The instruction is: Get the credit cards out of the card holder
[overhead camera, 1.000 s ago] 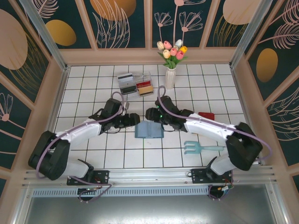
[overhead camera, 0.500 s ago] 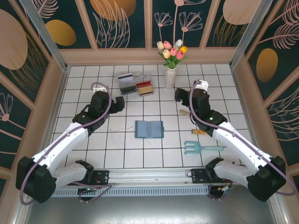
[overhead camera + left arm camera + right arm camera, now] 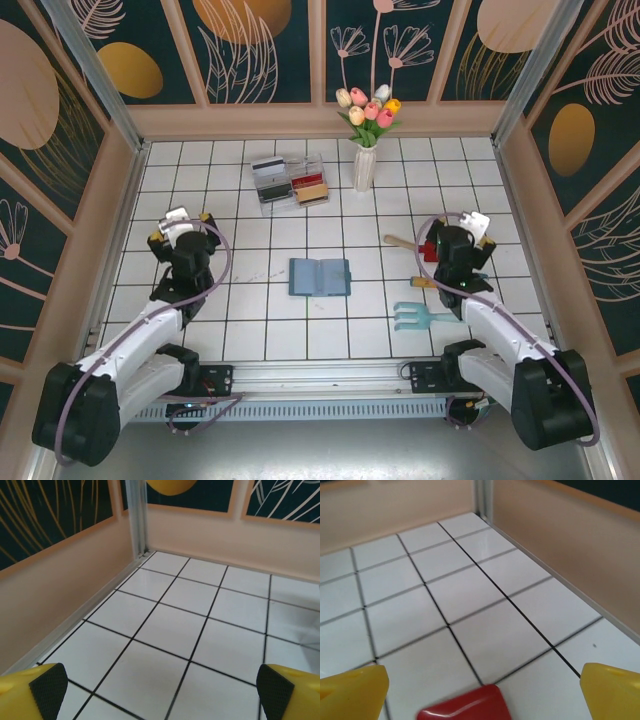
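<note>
Left gripper [image 3: 181,228], right gripper [image 3: 456,246]: now apart.

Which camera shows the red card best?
Top view: the red card lies in the tray, small but in plain sight. The right wrist view shows just the red head of a wooden-handled tool, not the card.

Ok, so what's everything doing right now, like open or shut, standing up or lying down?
Teal-blue bifold card holder: open, lying flat on the tiles.
Thin plastic credit cards: out of the holder, lying in the tray.
Clear plastic two-compartment tray: cards in both halves.
White vase of tulips: standing upright.
Light-blue hand rake: lying flat.
Left tool: open, holding nothing.
Right tool: open, holding nothing.
</note>
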